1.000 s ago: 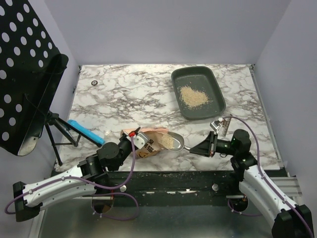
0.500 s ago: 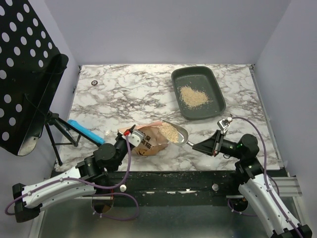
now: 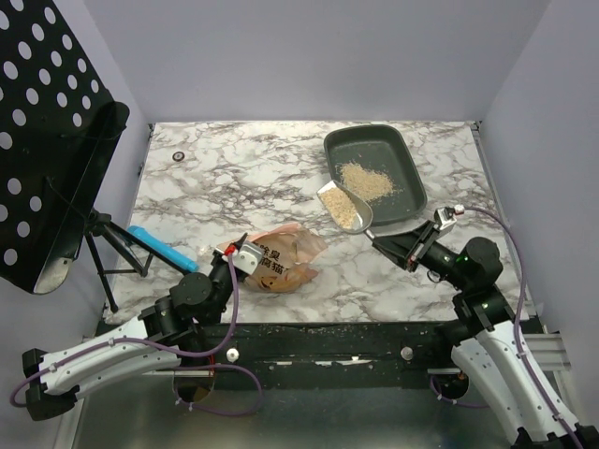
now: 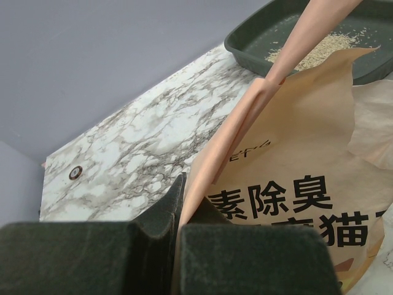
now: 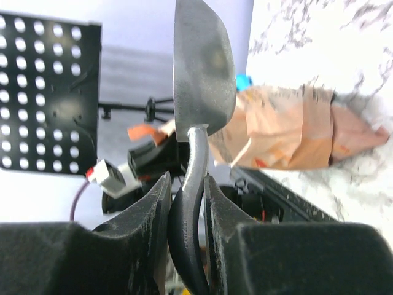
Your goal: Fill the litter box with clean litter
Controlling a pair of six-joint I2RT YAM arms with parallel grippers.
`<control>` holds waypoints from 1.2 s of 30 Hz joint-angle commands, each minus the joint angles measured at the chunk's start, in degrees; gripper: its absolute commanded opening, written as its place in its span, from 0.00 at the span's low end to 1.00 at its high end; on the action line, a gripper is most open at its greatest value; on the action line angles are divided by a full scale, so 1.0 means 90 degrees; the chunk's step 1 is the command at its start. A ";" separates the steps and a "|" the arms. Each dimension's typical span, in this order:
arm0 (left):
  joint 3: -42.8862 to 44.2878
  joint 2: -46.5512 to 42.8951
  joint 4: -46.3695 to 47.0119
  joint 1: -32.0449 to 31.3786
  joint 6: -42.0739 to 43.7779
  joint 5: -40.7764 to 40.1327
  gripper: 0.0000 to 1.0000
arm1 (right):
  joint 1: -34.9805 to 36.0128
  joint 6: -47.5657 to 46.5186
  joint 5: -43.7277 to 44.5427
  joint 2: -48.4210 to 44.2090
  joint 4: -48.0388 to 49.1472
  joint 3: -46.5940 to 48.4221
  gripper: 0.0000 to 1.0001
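Observation:
The dark grey litter box (image 3: 404, 148) sits at the back right of the marble table, with a heap of clean litter (image 3: 367, 180) in it; both also show in the left wrist view (image 4: 245, 46). My right gripper (image 3: 391, 245) is shut on the handle of a grey scoop (image 3: 344, 206) full of tan litter, held at the box's near left rim. In the right wrist view the scoop (image 5: 202, 74) shows from below. My left gripper (image 3: 234, 260) is shut on the edge of the orange-tan litter bag (image 3: 285, 257), which lies slumped on the table; the bag also fills the left wrist view (image 4: 295, 178).
A black perforated stand (image 3: 47, 140) on a tripod is at the left. A blue object (image 3: 161, 248) lies by the table's left near edge. A small dark ring (image 3: 178, 156) sits at the back left. Spilled granules lie along the front rail (image 3: 318, 327).
My right gripper has carried the loaded scoop from the bag's mouth up and right to the litter box's near left rim. The bag has slumped lower in my left gripper.

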 commanded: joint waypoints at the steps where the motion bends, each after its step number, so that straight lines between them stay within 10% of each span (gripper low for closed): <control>1: 0.0237 -0.0220 0.0676 0.0000 -0.0028 -0.0201 0.00 | -0.0021 -0.0080 0.1406 0.0293 0.0052 0.0534 0.00; 16: 0.0237 -0.0142 0.0656 0.0010 0.0011 -0.0279 0.00 | -0.0021 -0.2012 0.4542 0.2480 -0.0426 0.1276 0.00; 36: 0.0237 0.0004 0.0607 0.0039 0.0001 -0.0259 0.00 | -0.0021 -0.6368 0.5490 0.6045 -0.3472 0.5201 0.00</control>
